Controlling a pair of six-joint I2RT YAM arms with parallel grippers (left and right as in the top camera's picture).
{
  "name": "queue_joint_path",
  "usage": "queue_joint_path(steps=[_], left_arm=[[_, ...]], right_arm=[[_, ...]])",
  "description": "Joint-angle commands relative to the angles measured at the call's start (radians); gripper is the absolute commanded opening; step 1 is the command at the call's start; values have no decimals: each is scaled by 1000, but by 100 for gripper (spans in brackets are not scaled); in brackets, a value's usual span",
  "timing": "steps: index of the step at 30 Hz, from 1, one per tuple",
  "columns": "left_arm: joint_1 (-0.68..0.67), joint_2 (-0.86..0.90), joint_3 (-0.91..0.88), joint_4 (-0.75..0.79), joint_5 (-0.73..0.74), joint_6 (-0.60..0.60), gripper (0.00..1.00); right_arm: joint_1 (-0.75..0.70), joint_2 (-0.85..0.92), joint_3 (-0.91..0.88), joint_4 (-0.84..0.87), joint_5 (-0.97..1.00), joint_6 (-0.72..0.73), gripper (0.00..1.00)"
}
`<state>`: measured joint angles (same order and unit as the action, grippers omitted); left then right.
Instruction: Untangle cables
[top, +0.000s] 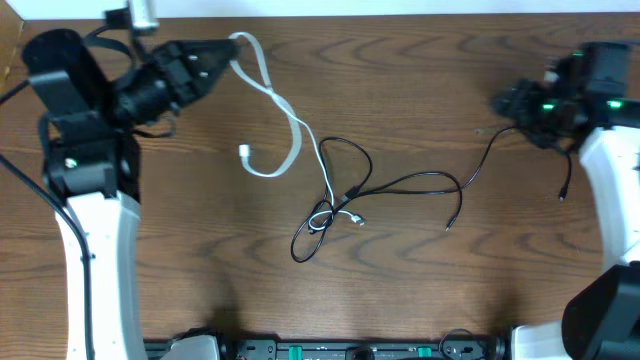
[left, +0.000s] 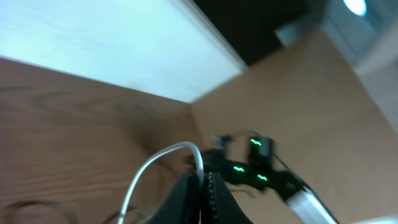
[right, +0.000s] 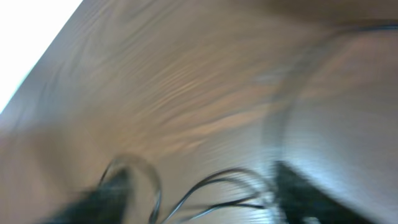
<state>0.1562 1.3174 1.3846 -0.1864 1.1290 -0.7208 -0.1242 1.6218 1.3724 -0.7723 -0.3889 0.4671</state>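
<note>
Left claw (left: 204, 180) pinches the white cable (left: 163, 154).

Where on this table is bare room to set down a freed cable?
Free: the table strip between the knot and the near edge, and the far middle between white cable and right gripper. Crowded: the centre, where black cables loop.

The black cables (top: 335, 200) lie on the table (top: 450, 70), crossing at its middle.
</note>
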Motion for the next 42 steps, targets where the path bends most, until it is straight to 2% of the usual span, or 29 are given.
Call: queue_joint_path(steps=[1, 8, 12, 20, 23, 26, 30, 35, 40, 42], left_arm=[[-70, -50, 13, 50, -40, -167, 7], [-86, -108, 13, 243, -41, -429, 7], [-86, -142, 13, 309, -45, -491, 8], [-85, -172, 13, 304, -53, -518, 8], [-85, -173, 13, 304, -48, -557, 7], [-85, -174, 13, 304, -32, -561, 8], [-85, -178, 13, 304, -6, -595, 7], [-85, -185, 13, 304, -3, -604, 7], [-85, -195, 13, 304, 9, -645, 7], [-85, -199, 13, 304, 8, -646, 8]], right_arm=[[121, -5, 5, 14, -229, -208, 99], [364, -4, 5, 54, -363, -372, 99], [508, 8, 5, 153, -363, -371, 99], [697, 64, 5, 284, -362, -372, 99], [729, 96, 5, 311, -361, -371, 96], [735, 124, 5, 328, -306, -358, 80], [732, 145, 5, 348, -170, -348, 80], [734, 149, 5, 385, -87, -349, 88], [736, 203, 5, 396, -80, -348, 73], [735, 244, 5, 418, -81, -322, 71]])
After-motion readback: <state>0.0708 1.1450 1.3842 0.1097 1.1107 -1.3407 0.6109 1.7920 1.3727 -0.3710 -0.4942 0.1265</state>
